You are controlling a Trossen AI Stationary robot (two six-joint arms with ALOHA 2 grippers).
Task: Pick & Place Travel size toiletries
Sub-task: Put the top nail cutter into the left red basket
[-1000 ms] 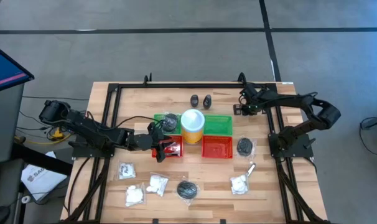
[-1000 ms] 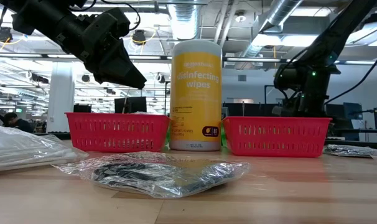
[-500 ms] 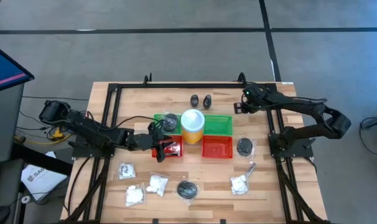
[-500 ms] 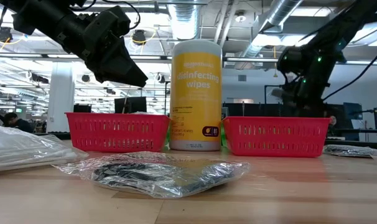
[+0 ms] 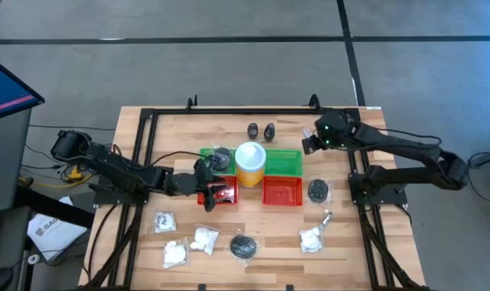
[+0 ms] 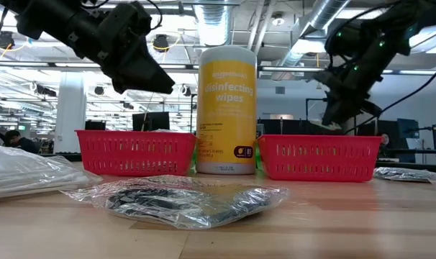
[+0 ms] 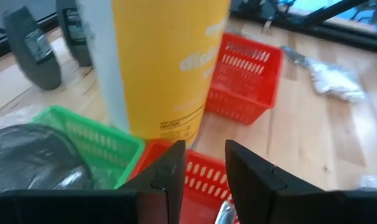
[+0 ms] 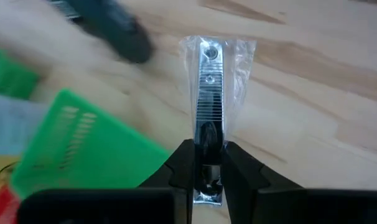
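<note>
Right gripper [image 8: 207, 163] was pinched on a clear-wrapped silvery nail clipper, held by its near end so that the length stood out past the fingers, above the bare wood near the table's [image 5: 342, 242] 1 o'clock corner. In the overhead view this gripper [image 5: 310, 141] hung just at 3 o'clock of the green tray [image 5: 285, 162], with two small black bottles [image 5: 261, 130] at its 10 o'clock.

Left gripper [image 7: 204, 163] hovered over the left red tray [image 5: 221, 195], at 8 o'clock of the yellow wipes canister [image 5: 250, 162]; its fingers stood slightly apart with nothing visibly between them.

Handling, as judged: the nail clipper appeared light and narrow, its loose film slippery and apt to crinkle, so a grip on the stiff body rather than on the wrap alone would hold better; an end grip could let it swing.

Remaining toiletries lay along the table's 6 o'clock edge: white lumpy packets [image 5: 174, 254], a wrapped dark pad [image 5: 244, 246] and another pad [image 5: 317, 190] beside the right red tray [image 5: 283, 192]. One pad already sat in the green tray's left compartment [image 5: 220, 158].
</note>
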